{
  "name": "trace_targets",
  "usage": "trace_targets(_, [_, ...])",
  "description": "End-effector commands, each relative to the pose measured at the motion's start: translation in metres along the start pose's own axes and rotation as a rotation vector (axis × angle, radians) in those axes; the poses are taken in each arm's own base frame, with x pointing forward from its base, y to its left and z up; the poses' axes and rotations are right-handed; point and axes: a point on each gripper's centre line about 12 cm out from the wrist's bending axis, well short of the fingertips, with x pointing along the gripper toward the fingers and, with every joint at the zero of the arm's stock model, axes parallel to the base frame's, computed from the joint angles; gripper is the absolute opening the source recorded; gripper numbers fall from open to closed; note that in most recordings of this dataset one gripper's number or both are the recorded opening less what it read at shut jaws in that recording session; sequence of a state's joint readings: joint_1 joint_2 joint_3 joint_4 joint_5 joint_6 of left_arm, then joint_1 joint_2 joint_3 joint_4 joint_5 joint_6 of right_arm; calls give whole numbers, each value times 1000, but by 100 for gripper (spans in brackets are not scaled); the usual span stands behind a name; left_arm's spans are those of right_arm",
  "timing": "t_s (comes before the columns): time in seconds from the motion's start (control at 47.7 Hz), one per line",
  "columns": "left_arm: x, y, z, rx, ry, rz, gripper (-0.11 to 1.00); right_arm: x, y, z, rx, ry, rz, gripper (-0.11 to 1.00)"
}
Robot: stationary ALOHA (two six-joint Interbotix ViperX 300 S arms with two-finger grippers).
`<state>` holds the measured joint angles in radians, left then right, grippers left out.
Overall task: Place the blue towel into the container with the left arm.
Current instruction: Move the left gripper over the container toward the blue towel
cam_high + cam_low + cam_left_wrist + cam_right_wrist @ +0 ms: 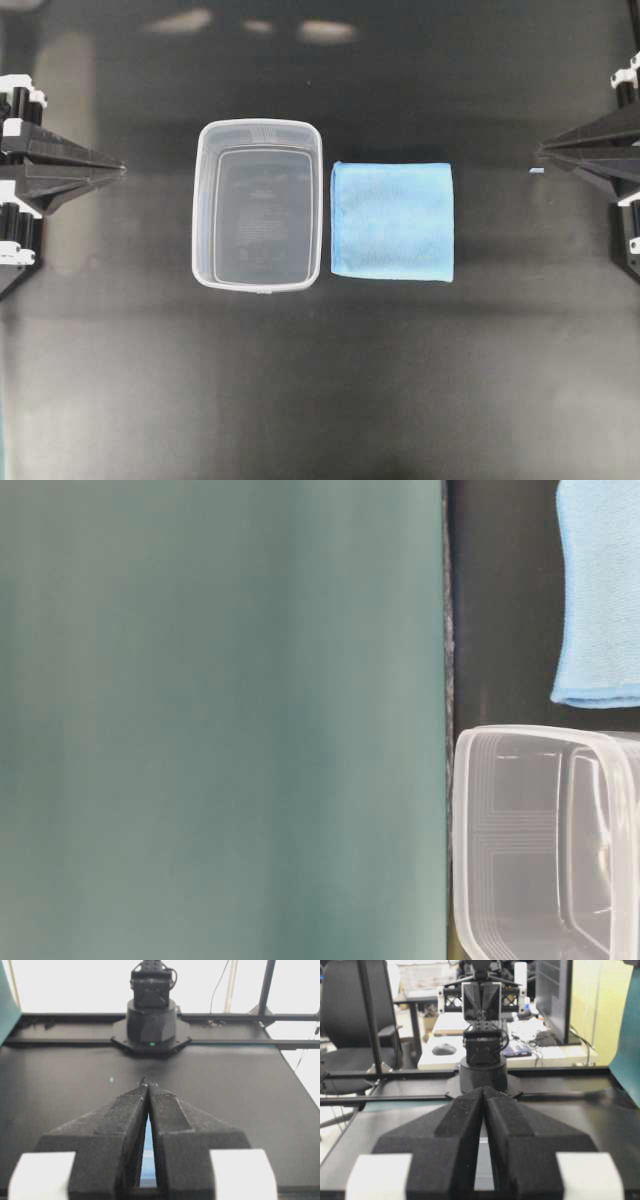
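My left gripper is pinched closed, empty, parked at the table edge. Towel lies flat just right of the tub, beyond it from me. Risk: reaching over, I clip the tub's rim and shove it.

Black tabletop, teal wall, office chair & desk behind (cluttered).

In the table-level view, the picture's edge crops the blue towel and container.
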<state>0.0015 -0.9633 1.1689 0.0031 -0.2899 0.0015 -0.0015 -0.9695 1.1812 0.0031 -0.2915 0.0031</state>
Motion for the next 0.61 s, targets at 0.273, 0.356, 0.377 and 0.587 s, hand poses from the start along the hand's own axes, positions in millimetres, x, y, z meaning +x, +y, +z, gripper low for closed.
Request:
trace_targets(0.273, [41,-1,21,21,178,-9,0,-11,2,13,81,-15,11,1])
trace_targets(0.356, [55,-1,29,32,221,-10,0,-15,2,9,99,30,8,1])
trace_targets(0.377, [58,-1,31,32,227,-8,0,-16,2,8,102,40,8,1])
trace_targets(0.587, [90,5,36,41,338,10,0,-22,0,4,115,104,-5,4])
